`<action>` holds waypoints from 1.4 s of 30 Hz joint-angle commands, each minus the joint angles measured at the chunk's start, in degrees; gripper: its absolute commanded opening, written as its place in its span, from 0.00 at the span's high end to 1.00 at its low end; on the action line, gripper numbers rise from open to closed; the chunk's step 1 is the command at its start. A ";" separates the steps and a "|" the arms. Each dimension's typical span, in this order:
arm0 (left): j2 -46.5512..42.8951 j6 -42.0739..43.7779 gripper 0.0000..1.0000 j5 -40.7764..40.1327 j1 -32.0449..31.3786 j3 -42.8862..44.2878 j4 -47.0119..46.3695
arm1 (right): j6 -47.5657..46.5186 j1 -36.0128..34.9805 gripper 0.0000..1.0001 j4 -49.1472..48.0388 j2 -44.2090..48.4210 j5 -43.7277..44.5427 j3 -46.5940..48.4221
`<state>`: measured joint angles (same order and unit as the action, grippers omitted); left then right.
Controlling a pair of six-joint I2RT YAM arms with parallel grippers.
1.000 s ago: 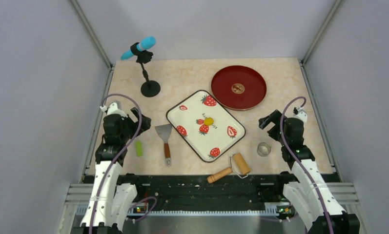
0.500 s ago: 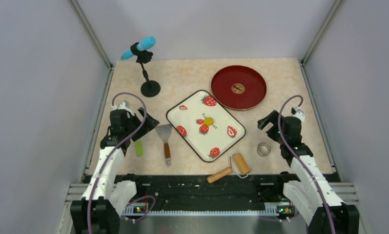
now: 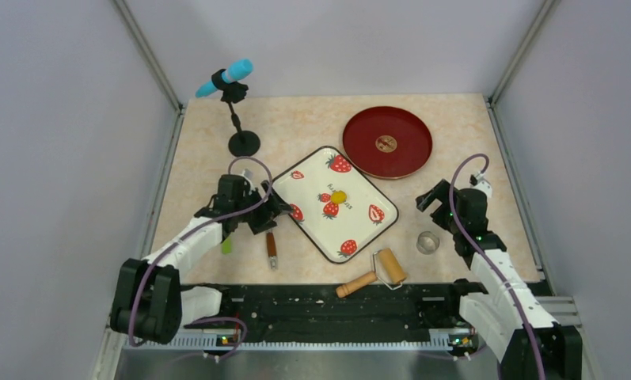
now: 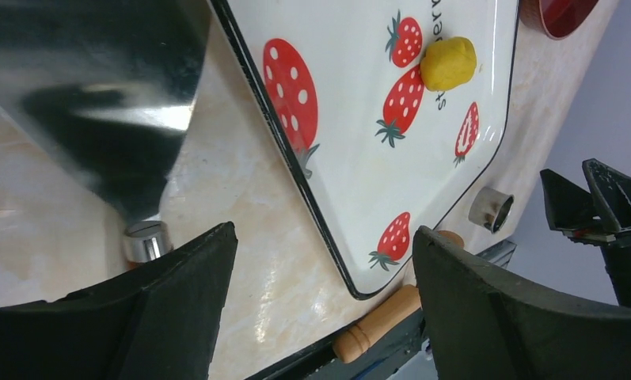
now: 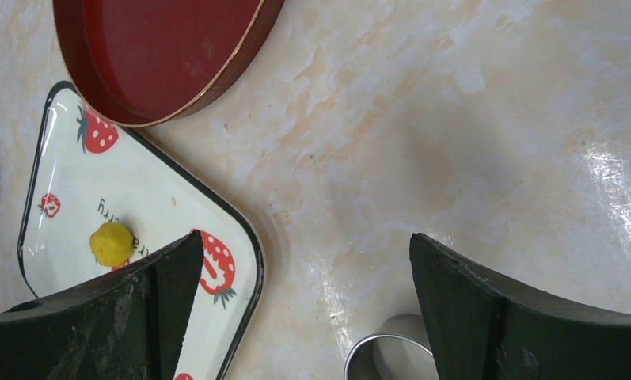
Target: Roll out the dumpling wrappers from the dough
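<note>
Swinging inward now, my left gripper hovers over the scraper, fingers wide, nothing held. Right gripper gapes empty too. Roller lies untouched. Farther out, the dough sits as a lump on the tray; no dumpling wrappers yet.

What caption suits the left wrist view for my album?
Open left gripper hovers by a metal spatula and strawberry-print tray holding a yellow dough lump.

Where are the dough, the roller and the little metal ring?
dough (image 3: pixel 338 195): top view, middle of the lump.
roller (image 3: pixel 391 266): top view, its drum.
ring (image 4: pixel 488 212): left wrist view, its side wall.
</note>
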<state>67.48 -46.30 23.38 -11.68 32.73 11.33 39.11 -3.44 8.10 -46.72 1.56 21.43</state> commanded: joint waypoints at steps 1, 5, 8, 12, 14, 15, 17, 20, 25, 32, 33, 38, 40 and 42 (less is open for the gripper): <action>3.81 -5.37 0.15 0.96 -3.49 0.08 -7.66 | 0.20 0.51 0.01 -2.10 -0.71 -0.89 1.27; 8.30 -9.17 0.22 2.35 -5.24 -1.19 -13.00 | 0.21 0.52 0.01 -2.09 -1.12 -0.83 1.26; 11.85 -9.72 0.27 2.19 -6.32 -0.49 -13.71 | 0.25 0.53 0.01 -2.10 -1.41 -0.92 1.46; 14.67 -9.86 0.34 1.68 -6.77 -0.05 -13.86 | 0.29 0.47 0.01 -1.98 -1.37 -0.94 1.37; 15.74 -9.99 0.36 1.19 -6.76 0.18 -13.93 | 0.27 0.51 0.01 -1.98 -1.56 -0.86 1.46; 16.31 -10.11 0.37 1.06 -6.77 0.21 -14.15 | 0.38 0.47 0.01 -2.02 -1.65 -0.94 1.49; 17.51 -10.31 0.43 0.70 -6.85 0.29 -14.80 | 0.29 0.54 0.01 -2.00 -1.92 -0.94 1.50; 19.09 -11.38 0.49 0.36 -6.86 0.31 -15.92 | 0.30 0.57 0.01 -2.01 -2.43 -1.02 1.72; 22.25 -10.87 0.62 -0.82 -6.86 2.89 -13.48 | 0.30 0.52 0.01 -2.02 -2.58 -1.06 1.78; 26.22 -12.20 0.86 -0.02 -6.86 3.56 -13.77 | 0.25 0.55 0.01 -1.96 -2.61 -1.02 1.84; 26.02 -12.94 0.91 0.18 -6.86 3.09 -14.80 | 0.17 0.59 0.01 -2.02 -2.67 -1.03 1.82; 24.07 -18.66 1.00 0.01 -6.93 -0.35 -21.31 | 0.18 0.51 0.01 -1.99 -2.84 -1.02 1.91; 23.50 -20.47 1.00 -0.76 -7.16 -1.39 -22.72 | 0.18 0.54 0.01 -1.95 -3.02 -1.07 1.90; 22.76 -22.36 1.00 -2.09 -7.57 -2.28 -23.96 | 0.26 0.50 0.01 -1.95 -3.04 -1.08 1.91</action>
<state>91.39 -64.53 25.74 -18.22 32.97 -8.49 39.18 -3.44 8.01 -49.36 0.73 21.43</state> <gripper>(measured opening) 0.037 0.988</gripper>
